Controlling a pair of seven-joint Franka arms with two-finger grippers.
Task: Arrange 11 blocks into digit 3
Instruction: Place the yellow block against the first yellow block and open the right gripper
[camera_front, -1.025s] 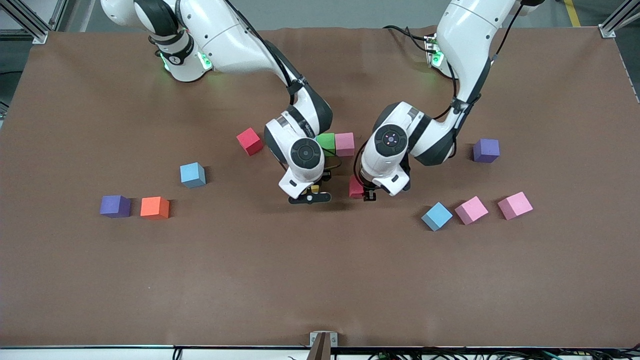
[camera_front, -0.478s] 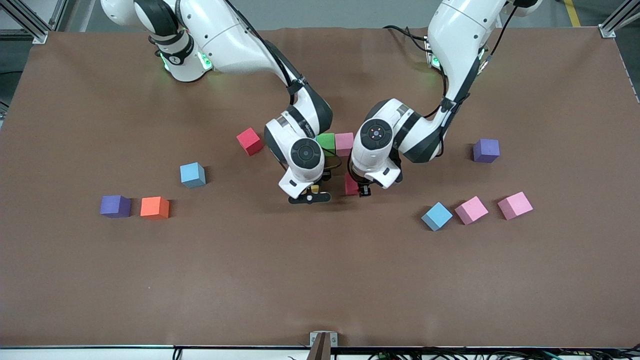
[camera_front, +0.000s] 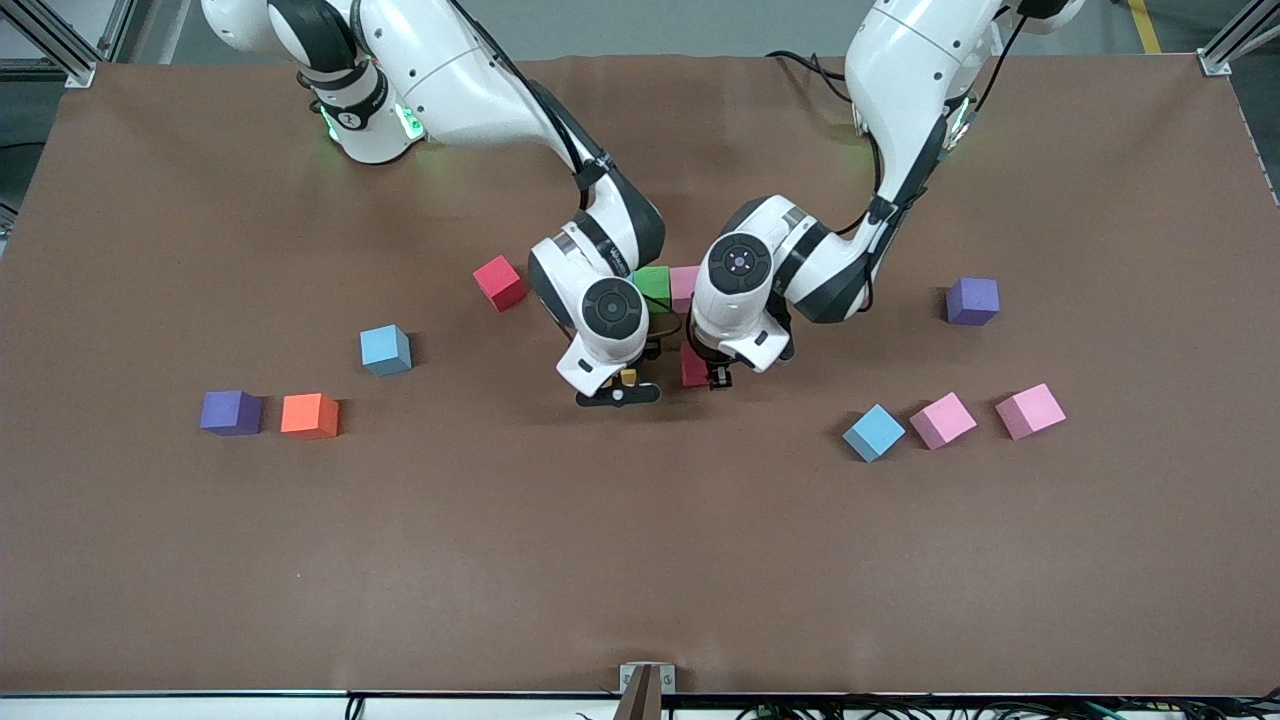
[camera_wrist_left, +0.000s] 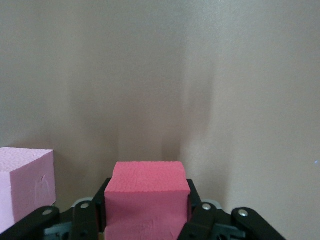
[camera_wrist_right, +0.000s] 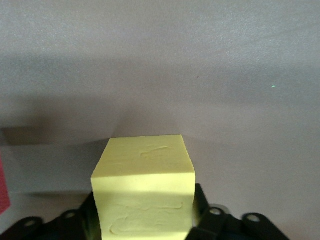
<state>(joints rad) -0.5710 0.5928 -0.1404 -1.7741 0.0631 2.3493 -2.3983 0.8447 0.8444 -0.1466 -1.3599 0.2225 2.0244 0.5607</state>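
A brown desk (camera_front: 640, 560) is seen with two white arms reaching to its middle. The left tool (camera_front: 712, 378) is clamped on a red block (camera_front: 693, 368), which is gripped on two sides (camera_wrist_left: 146, 205) and held low over the desk. The right tool (camera_front: 622, 385) is down beside it, toward the right arm's end, with a yellow block (camera_front: 628, 377) sitting inside it (camera_wrist_right: 144, 192); whether that tool is pressed on the block or apart from it cannot be told.

A green block (camera_front: 654, 283) and a pink block (camera_front: 684, 283) are set touching side by side, partly hidden by the two wrists. A loose red block (camera_front: 499, 282) lies tilted near them, toward the right arm's end. Further that way a light blue block (camera_front: 385, 350), an orange block (camera_front: 309, 415) and a purple block (camera_front: 230, 412) are scattered. Toward the left arm's end lie a second light blue block (camera_front: 873, 432), two more pink blocks (camera_front: 942, 420) and a second purple block (camera_front: 972, 301).
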